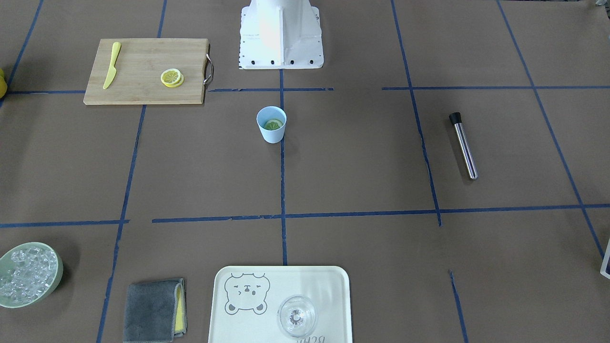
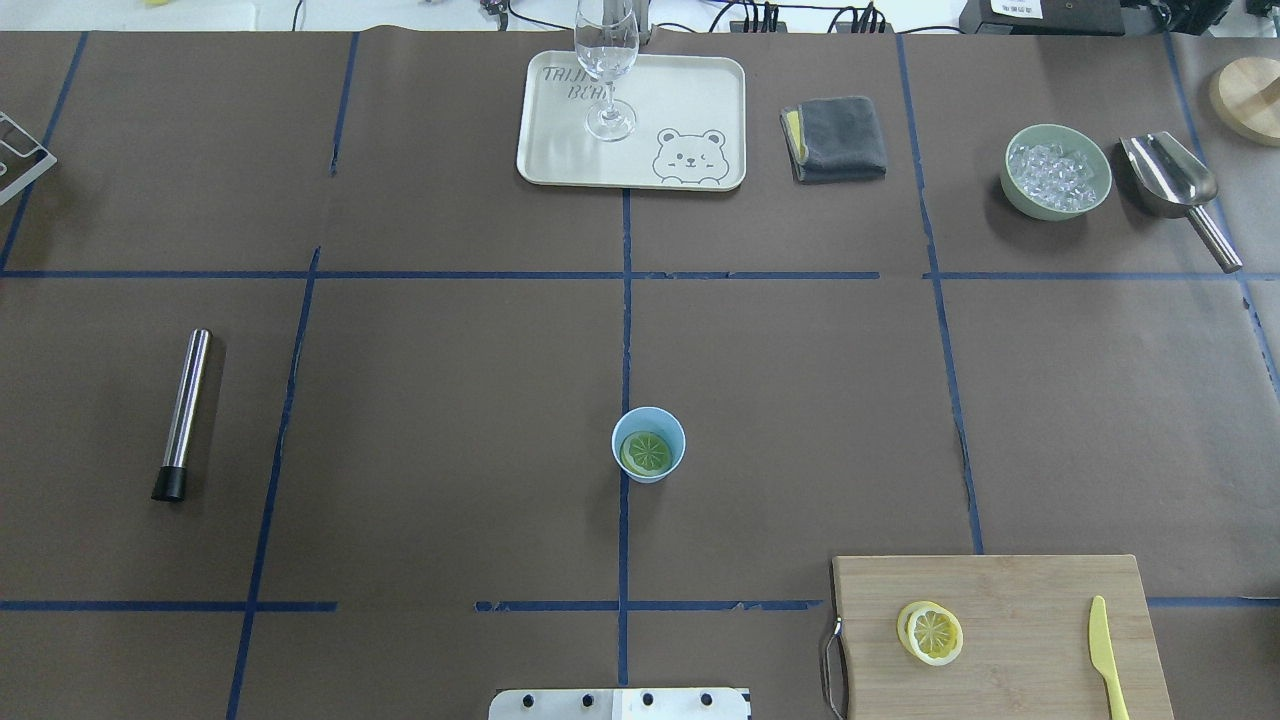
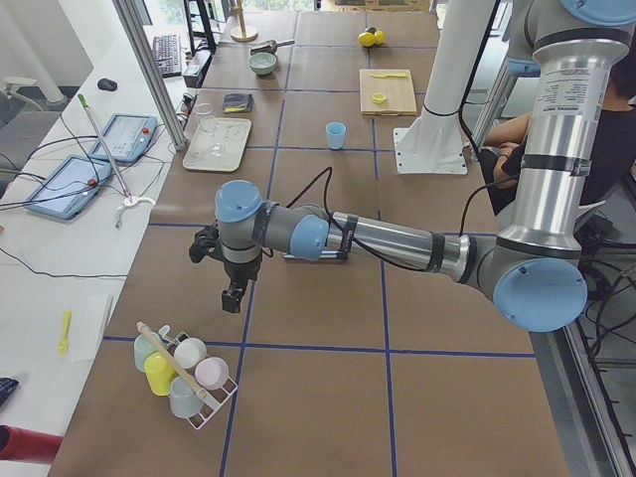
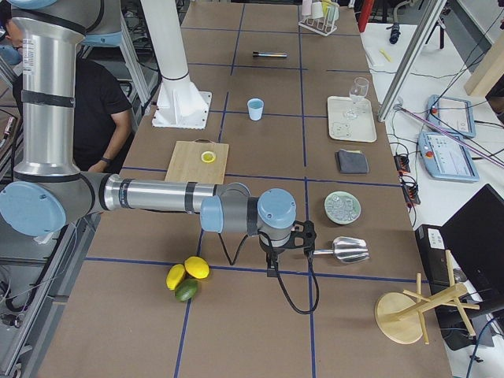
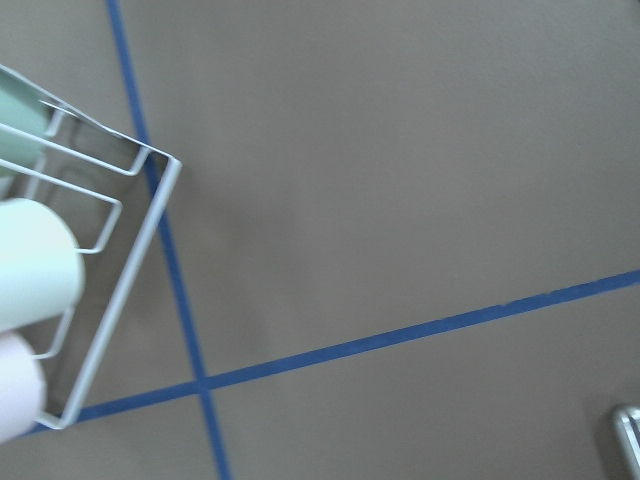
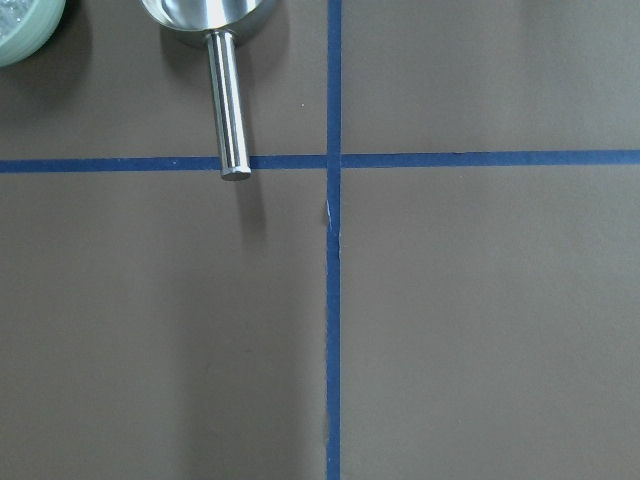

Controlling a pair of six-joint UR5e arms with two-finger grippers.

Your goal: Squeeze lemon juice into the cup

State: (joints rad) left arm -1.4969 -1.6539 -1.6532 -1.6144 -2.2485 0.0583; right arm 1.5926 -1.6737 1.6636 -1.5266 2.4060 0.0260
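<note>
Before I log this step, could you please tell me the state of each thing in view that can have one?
cup: upright, a citrus slice flat inside.
lemon slices: two, overlapping, on the cutting board.
knife: lying flat on the board.
wine glass: upright on the tray, empty.
bowl: filled with ice.
cloth: folded.
metal rod: lying on its side.
left gripper: open.
right gripper: open.

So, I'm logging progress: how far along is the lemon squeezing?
Done: a thin round lime slice lies inside the light-blue plastic cup. In hand: nothing evident; left arm and right arm hang at the ends of the table. Left: probably the squeezing itself; the black-tipped steel rod lies apart.
</note>
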